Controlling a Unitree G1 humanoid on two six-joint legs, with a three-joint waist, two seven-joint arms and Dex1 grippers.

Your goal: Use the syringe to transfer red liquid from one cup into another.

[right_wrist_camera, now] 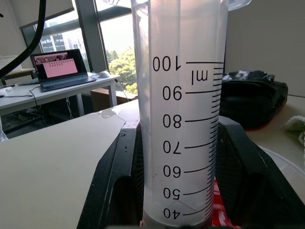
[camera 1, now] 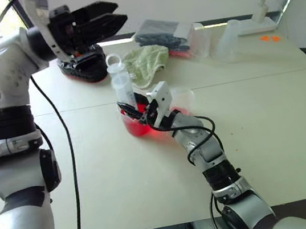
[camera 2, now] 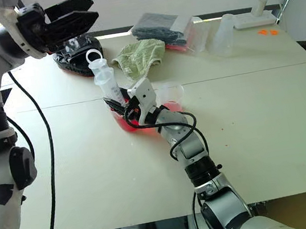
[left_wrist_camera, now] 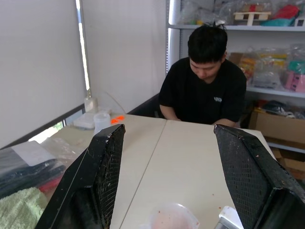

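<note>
**Syringe held upright in the red beaker**

The right gripper (camera 2: 122,108) clamps the syringe (camera 2: 108,84) low on its barrel, both fingers pressed against the clear tube; the graduated scale faces the right wrist camera. The syringe stands nearly upright, its lower end inside the beaker (camera 2: 128,121), which holds red liquid (camera 1: 138,129) near the middle of the table (camera 2: 256,110). The narrower cup (camera 2: 171,95) stands just beside the beaker, on the far right side of it. The left gripper (camera 1: 110,18) hangs raised above and to the left of the syringe, fingers spread wide and holding nothing. A green cloth (camera 2: 141,56) lies beyond the syringe. A person (left_wrist_camera: 207,81) sits at the right end of the table.
</note>
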